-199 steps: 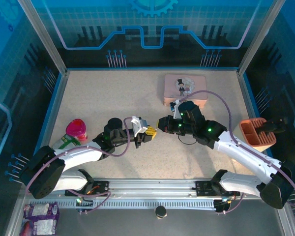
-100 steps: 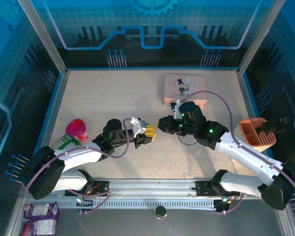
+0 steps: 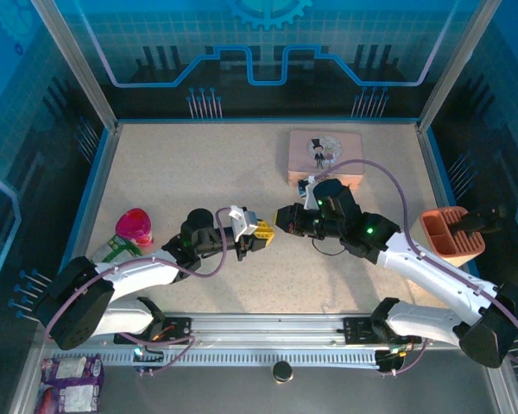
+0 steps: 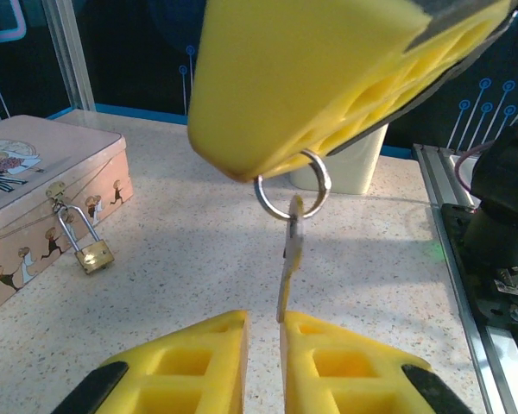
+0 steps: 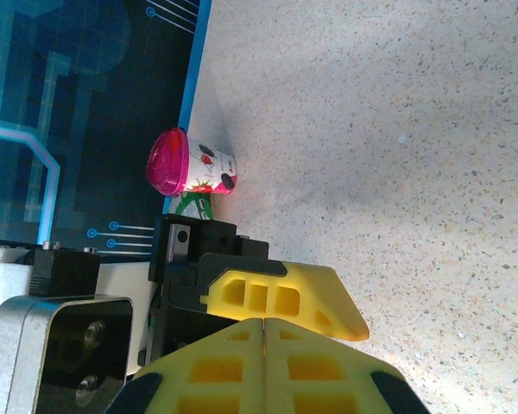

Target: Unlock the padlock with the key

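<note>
Two sets of jaws, one small key: where the handover could slip

Both arms meet above the middle of the worktop (image 3: 198, 164). The right jaws are pressed together. In the left wrist view the ring (image 4: 292, 185) of the key (image 4: 287, 259) pokes out from under them, with the key hanging straight down from it. The left jaws are parted by a narrow slit, and the blade's tip sits in it against one pad (image 4: 354, 362), not clamped from both sides. The padlock (image 4: 93, 253) is hooked by its closed shackle through the clasp of the pink tin (image 4: 34, 172), well apart from the key.

The transfer looks like the weak point. The key appears to swing freely on its ring, so left jaws closing off-centre may push the blade aside or catch it crooked, and a crooked key will not line up with the keyhole. If the right jaws let go before the left grip is firm, the key drops to the worktop, where so thin a thing would be hard to pick up. The padlock seems to dangle loose too, so a push from the key may simply swing it away.
</note>
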`<state>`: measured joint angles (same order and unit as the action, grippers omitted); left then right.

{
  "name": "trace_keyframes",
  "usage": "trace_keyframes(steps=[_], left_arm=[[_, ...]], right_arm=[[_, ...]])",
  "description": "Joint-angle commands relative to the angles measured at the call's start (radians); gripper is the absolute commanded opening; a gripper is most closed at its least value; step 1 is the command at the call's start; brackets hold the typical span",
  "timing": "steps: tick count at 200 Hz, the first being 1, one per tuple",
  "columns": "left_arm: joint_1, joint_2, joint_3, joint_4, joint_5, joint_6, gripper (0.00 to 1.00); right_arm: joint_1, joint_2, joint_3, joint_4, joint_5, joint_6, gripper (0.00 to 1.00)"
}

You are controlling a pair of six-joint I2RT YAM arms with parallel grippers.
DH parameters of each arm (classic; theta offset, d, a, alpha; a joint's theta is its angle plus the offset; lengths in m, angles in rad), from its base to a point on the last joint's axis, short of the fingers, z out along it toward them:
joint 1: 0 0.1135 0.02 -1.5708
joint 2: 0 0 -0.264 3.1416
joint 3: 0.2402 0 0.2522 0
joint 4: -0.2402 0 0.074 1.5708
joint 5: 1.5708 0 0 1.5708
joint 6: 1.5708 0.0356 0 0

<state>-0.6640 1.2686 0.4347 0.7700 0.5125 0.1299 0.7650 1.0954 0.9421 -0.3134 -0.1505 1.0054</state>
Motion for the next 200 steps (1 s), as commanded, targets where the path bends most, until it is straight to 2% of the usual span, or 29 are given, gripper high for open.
trace_keyframes(steps=[1,35,75,142,170,186,200], left_arm=[[-0.005,-0.023,0.0,0.034,0.041,-0.01,0.18],[-0.004,-0.023,-0.001,0.037,0.038,-0.013,0.23],[-0.004,-0.021,0.004,0.04,0.04,-0.016,0.21],[-0.005,-0.023,0.016,0.009,0.043,-0.01,0.04],[-0.005,-0.033,0.053,-0.097,0.015,-0.024,0.0],[-0.005,-0.038,0.078,-0.17,0.001,-0.023,0.0],[-0.005,-0.044,0.099,-0.242,-0.015,-0.008,0.0]], right_arm=[[0.01,-0.005,-0.009,0.022,-0.002,0.01,0.0],[0.011,0.0,-0.016,0.026,-0.001,0.012,0.0],[0.012,0.008,-0.019,0.034,-0.006,0.015,0.0],[0.013,0.007,-0.029,0.036,-0.001,0.019,0.0],[-0.005,-0.004,-0.033,0.004,0.018,-0.006,0.0],[-0.035,-0.017,-0.035,-0.018,0.019,-0.046,0.09],[-0.061,-0.032,-0.034,-0.04,0.034,-0.092,0.25]])
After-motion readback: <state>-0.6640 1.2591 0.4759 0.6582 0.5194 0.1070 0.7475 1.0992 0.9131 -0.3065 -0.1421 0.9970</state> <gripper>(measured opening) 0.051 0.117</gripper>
